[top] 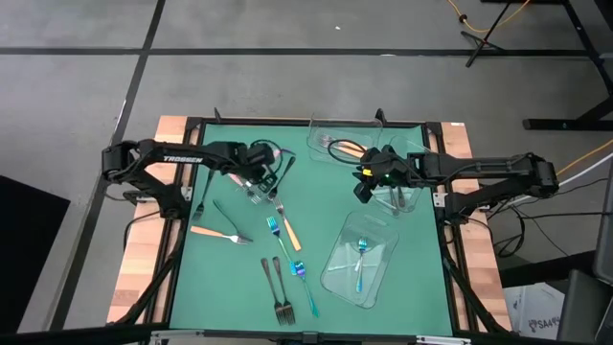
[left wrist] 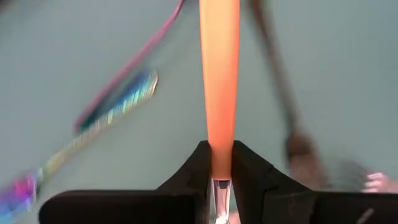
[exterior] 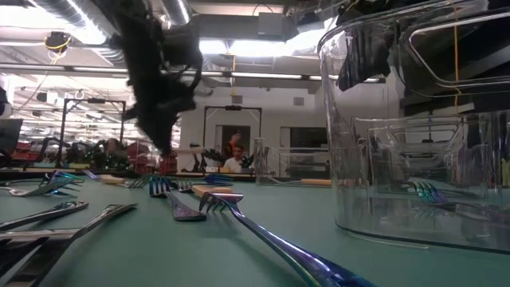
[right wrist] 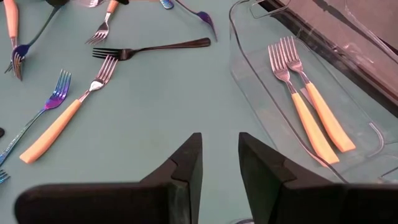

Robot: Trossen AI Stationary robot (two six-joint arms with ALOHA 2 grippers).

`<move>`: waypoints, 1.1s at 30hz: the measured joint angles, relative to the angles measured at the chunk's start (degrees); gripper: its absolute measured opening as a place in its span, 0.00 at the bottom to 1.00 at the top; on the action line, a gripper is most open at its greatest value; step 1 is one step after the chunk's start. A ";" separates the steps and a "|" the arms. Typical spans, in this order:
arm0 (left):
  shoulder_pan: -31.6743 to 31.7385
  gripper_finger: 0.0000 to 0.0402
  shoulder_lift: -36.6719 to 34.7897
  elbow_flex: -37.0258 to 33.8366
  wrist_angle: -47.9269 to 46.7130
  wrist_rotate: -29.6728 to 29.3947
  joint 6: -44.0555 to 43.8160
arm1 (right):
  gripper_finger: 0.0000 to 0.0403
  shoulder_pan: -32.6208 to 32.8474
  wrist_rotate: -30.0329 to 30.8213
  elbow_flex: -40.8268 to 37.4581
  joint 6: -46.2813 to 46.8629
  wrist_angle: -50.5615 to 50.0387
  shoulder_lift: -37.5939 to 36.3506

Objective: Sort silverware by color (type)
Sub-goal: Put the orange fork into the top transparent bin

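My left gripper point(top: 257, 180) is over the far left of the green mat, shut on an orange-handled fork point(left wrist: 219, 74). An iridescent fork point(left wrist: 112, 112) and a dark fork point(left wrist: 280, 93) lie on the mat beside it. My right gripper point(right wrist: 219, 155) hangs open and empty at the far right, next to a clear tray point(right wrist: 249, 74) in which two orange-handled forks point(right wrist: 308, 106) lie flat. More silverware lies flat on the mat: orange-handled forks point(top: 215, 233), iridescent forks point(top: 302, 283) and dark forks point(top: 278, 292). My left gripper pinches the orange-handled fork between its two fingers, where the orange handle meets the silver neck point(left wrist: 219, 173). The fingers come slanting down from above and lie across the fork. The handle runs straight out ahead of them. The fork's head is hidden under the gripper.
A second clear tray point(top: 335, 273) at the near right holds iridescent forks point(top: 362, 257). A third clear tray point(top: 402, 201) stands under my right arm. The mat's middle, between the scattered forks and the trays, is free.
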 joint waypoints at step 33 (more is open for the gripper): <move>5.90 0.09 20.38 32.66 34.27 11.72 50.15 | 0.23 0.04 -0.03 -0.02 -4.35 0.44 -6.22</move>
